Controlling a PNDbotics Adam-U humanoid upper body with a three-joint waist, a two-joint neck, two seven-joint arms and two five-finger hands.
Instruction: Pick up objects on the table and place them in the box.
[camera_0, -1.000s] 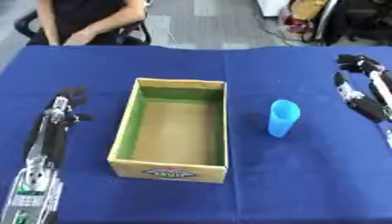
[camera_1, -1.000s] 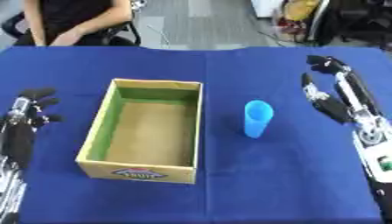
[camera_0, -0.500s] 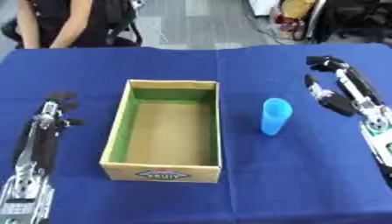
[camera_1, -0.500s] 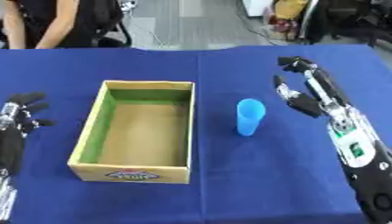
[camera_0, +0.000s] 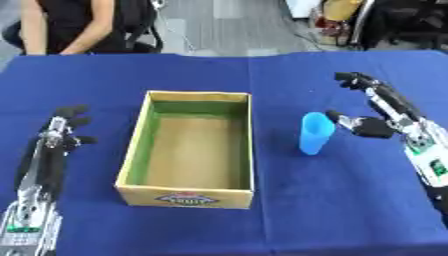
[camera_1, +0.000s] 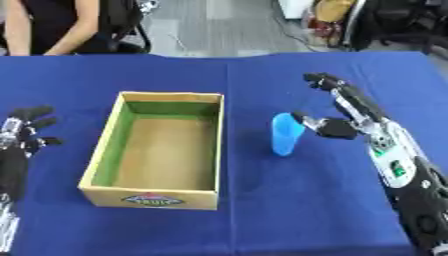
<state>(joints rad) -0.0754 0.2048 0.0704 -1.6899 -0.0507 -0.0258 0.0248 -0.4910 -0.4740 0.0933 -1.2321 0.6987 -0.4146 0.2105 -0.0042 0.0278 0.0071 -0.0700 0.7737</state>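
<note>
- Cup: blue, upright on the blue table, mouth up, to the right of the box and apart from it. It is the only loose object visible on the table, so I take it as the item to pick.
- Upright stance leaves the side wall exposed all round; a sideways wrap looks like the natural grasp.
- Right hand: level with the cup on its right, fingers extended and spread, thumb pointing toward the cup wall. Thumb tip is just beside the cup; whether it touches cannot be made out. Nothing is enclosed; hand is unclenched and empty.
- Judgement: the spread posture reads as a pre-grasp, opening wide enough to take the cup between thumb and fingers. Step in hand = approach; the grasp is not yet made.
- Box: open cardboard, green inner walls, brown floor, printed label on the near face. Sits mid-table with its long axis running away from the robot. Nothing visible inside, so the task appears to be at its start.
- The open top and the box's position to the left of the cup suggest a short carry leftward over the right wall, then a release.
- Risk, as a guess: a light upright cup may tip if the thumb nudges it before the fingers close.
- Left hand: is held above the table left of the box, well apart from the cup, fingers relaxed, holding nothing. Seems idle, kept clear of the box.
</note>
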